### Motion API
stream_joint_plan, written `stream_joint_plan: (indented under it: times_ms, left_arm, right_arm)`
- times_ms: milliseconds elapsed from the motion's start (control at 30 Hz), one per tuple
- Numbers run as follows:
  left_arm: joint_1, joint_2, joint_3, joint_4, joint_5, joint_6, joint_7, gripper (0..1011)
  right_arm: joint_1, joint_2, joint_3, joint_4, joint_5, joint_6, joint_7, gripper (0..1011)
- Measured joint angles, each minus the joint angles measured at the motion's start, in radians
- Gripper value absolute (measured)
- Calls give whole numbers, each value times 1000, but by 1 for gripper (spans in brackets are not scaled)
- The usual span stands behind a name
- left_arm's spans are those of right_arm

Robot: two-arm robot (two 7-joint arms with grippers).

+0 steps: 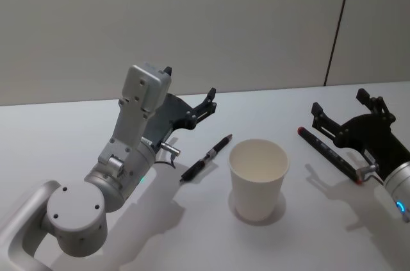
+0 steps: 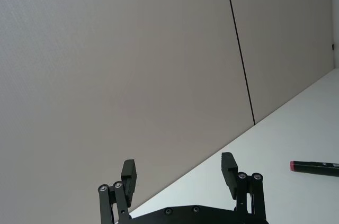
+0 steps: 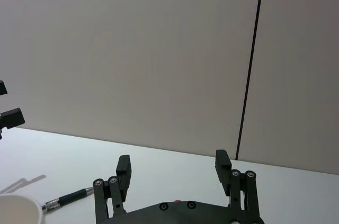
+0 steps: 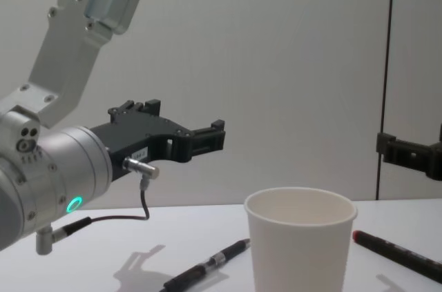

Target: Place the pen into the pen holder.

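The pen holder (image 1: 258, 178), a plain white paper cup, stands upright on the white table (image 1: 57, 130) between two lying pens. A thin black pen (image 1: 206, 159) with a silver-grey tip lies just left of it. A thicker black pen with red ends (image 1: 328, 154) lies to its right. My left gripper (image 1: 189, 84) hovers open above the table, behind and left of the thin pen, holding nothing. My right gripper (image 1: 339, 102) is open and empty above the thicker pen. The chest view shows the cup (image 4: 300, 244), both pens (image 4: 207, 264) (image 4: 397, 254) and the left gripper (image 4: 185, 121).
A grey wall (image 1: 192, 21) with a dark vertical seam stands behind the table. In the right wrist view the cup's rim (image 3: 18, 208) and the thin pen (image 3: 69, 199) lie beyond my open right gripper (image 3: 173, 163). In the left wrist view a pen's end (image 2: 315, 166) lies past the open left gripper (image 2: 179, 170).
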Motion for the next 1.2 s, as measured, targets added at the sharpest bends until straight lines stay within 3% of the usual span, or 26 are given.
stream_joint_plan:
  times_ms: [1200]
  left_arm:
    - [0,0,0,0,0,0,0,1001]
  right_arm:
    - [0,0,0,0,0,0,0,1001]
